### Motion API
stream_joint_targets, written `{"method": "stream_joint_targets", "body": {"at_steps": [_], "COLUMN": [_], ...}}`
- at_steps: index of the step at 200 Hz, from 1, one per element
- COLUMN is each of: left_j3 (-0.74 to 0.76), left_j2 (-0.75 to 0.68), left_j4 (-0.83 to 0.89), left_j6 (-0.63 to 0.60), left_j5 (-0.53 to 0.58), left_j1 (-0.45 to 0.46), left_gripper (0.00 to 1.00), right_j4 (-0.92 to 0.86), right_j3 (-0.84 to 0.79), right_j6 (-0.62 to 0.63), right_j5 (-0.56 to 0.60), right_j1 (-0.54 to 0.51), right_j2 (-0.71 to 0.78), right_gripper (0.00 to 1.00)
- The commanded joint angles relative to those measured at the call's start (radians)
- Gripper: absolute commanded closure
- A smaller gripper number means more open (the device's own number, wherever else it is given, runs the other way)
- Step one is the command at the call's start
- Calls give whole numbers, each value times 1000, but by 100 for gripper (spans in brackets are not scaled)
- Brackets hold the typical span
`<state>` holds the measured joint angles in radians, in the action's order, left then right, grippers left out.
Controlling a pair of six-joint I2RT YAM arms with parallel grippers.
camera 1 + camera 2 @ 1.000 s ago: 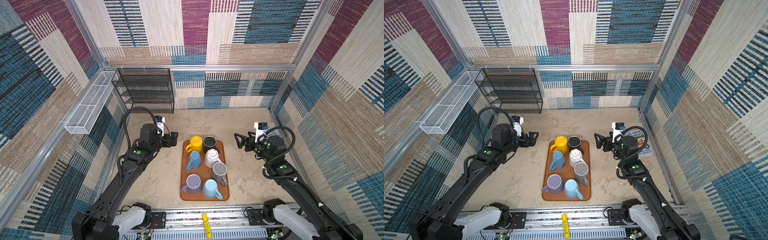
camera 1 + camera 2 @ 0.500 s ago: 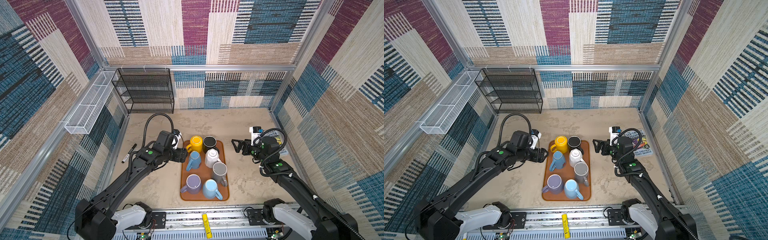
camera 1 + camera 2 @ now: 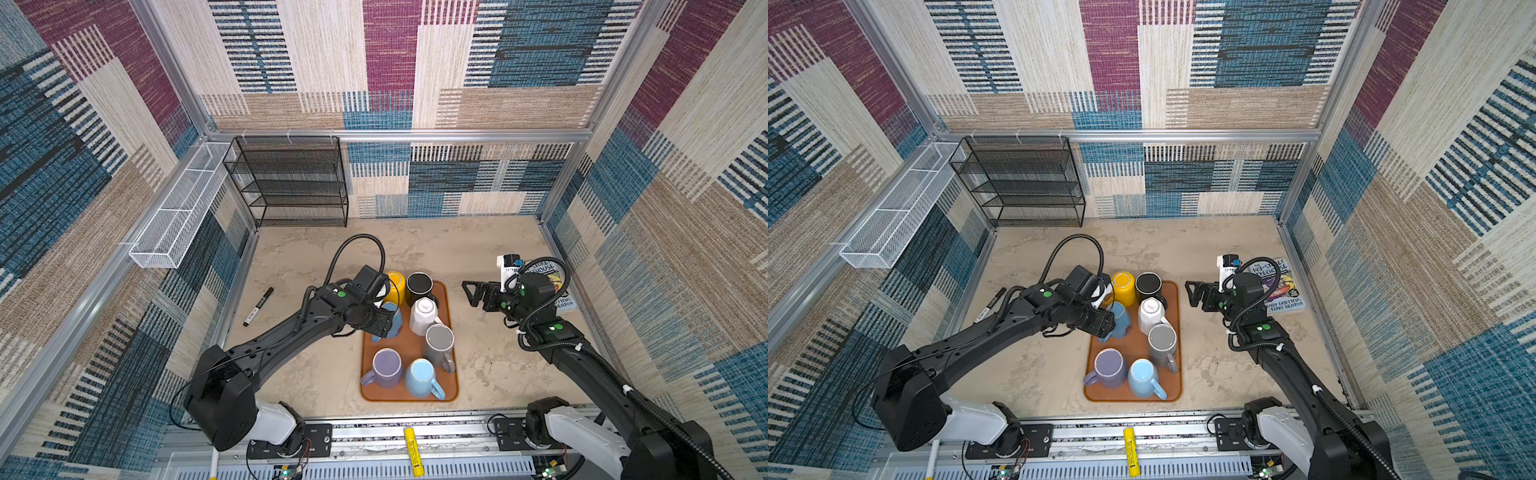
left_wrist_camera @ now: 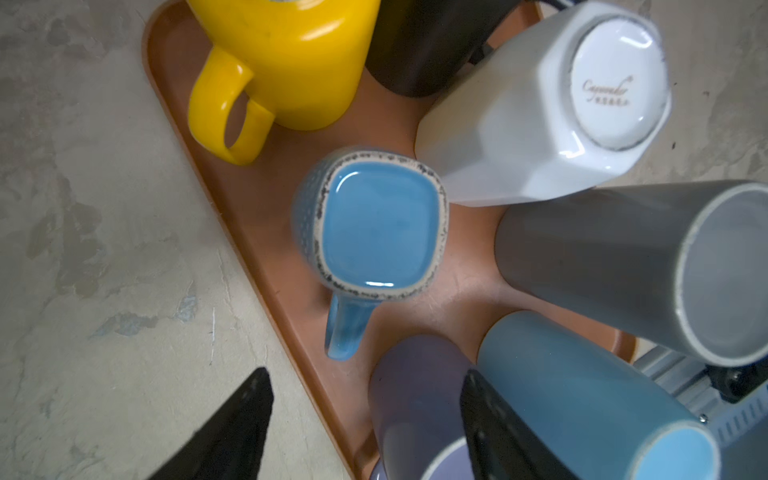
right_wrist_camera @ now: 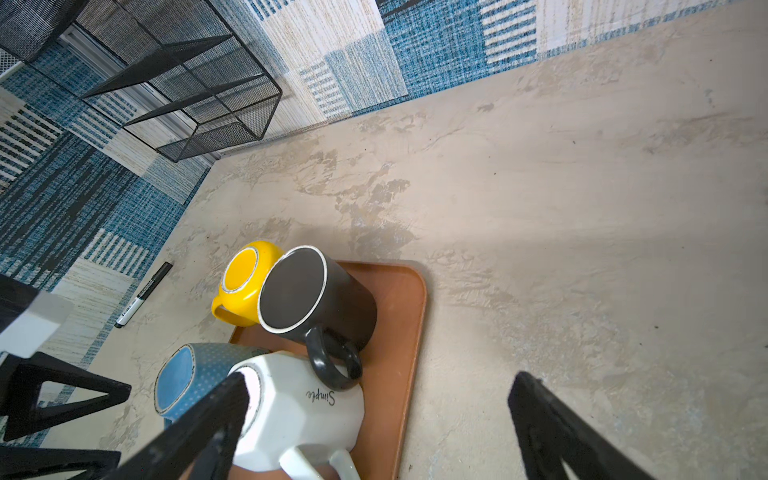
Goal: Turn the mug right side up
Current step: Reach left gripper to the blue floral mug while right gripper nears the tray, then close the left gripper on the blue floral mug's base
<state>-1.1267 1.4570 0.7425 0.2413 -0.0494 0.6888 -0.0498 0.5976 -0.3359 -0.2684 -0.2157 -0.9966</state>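
Left gripper (image 4: 365, 374): jaws spread — above the inverted blue mug (image 4: 380, 226).
Right gripper (image 3: 468, 293): jaws spread — right of tray (image 3: 451, 340).

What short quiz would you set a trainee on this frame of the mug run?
1. True or false: the right gripper is open and holds nothing.
2. Which mug is the left gripper reaching over? A yellow mug; B dotted blue mug; C grey mug.
3. How many mugs stand on the tray?

Key: 1 true; 2 B; 3 seven.
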Motion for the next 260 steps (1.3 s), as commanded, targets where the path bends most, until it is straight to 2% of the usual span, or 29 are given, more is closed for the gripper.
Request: {"method": "stream_joint_targets", "body": {"at_steps": [1,123,214,232,238,260], "left_j3": [-23,-94,-115,-112,-109,-106], "left_j2": [38,189,254,257,258,256], "left_j4": [55,60,60,60,60,60], "left_j6": [-54,-146,-152,-144,-143,-142], "left_j5": [36,44,13,14,15,18], "left_j1": [8,20,22,23,24,25], "left_gripper": [29,41,63,64,68,73], "right_j4": [19,6,-4,-7,-6,-5], "right_j3": [6,-4,-15,-16,-17,-23], "right_j6": [-15,1,-1,-1,-2,-2], "right_j5": [10,34,44,45,45,46], "right_j1": [-1,-1,0,0,0,-1], "right_j2": [-6,16,48,52,54,60], "right_gripper": [0,0,0,0,0,0]}}
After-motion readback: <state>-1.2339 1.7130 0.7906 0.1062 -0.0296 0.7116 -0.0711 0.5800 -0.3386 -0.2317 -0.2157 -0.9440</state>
